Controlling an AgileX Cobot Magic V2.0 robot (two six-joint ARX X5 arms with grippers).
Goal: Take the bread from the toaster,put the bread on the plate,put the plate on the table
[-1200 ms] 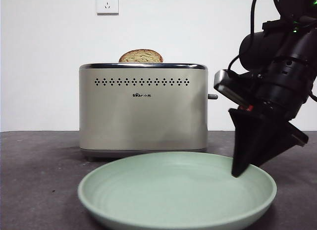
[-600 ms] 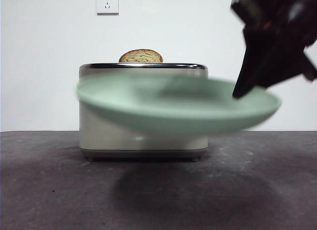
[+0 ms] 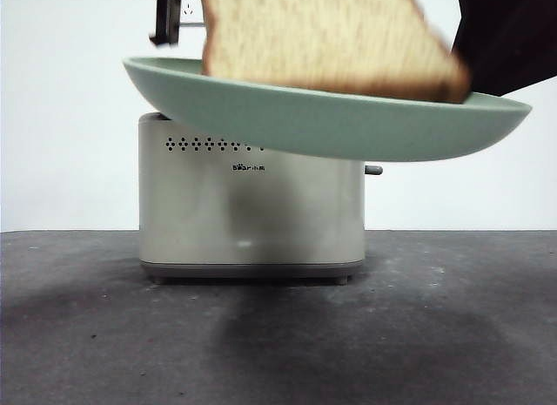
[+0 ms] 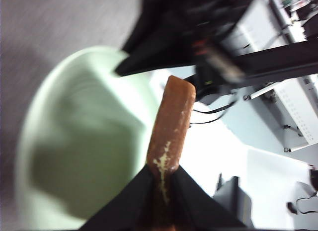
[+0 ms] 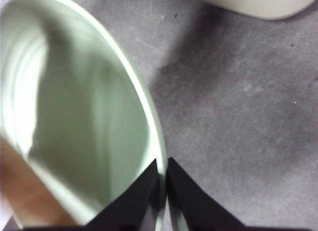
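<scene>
The right claw (image 5: 161,186) is clamped on the rim of the plate (image 5: 74,121), one jaw on each side of the edge, and holds it in the air well above the counter (image 5: 238,116). In the front view the plate (image 3: 331,122) hangs tilted, its right side lower, in front of the upper part of the toaster (image 3: 252,209), hiding the toaster's top rim and some of its vent holes. The left claw (image 4: 161,184) pinches the bread (image 4: 171,126) by its brown crust edge, over the plate's hollow. From the front the bread (image 3: 331,39) appears large and blurred, its lower edge behind the plate's near rim; whether it touches the plate cannot be told.
</scene>
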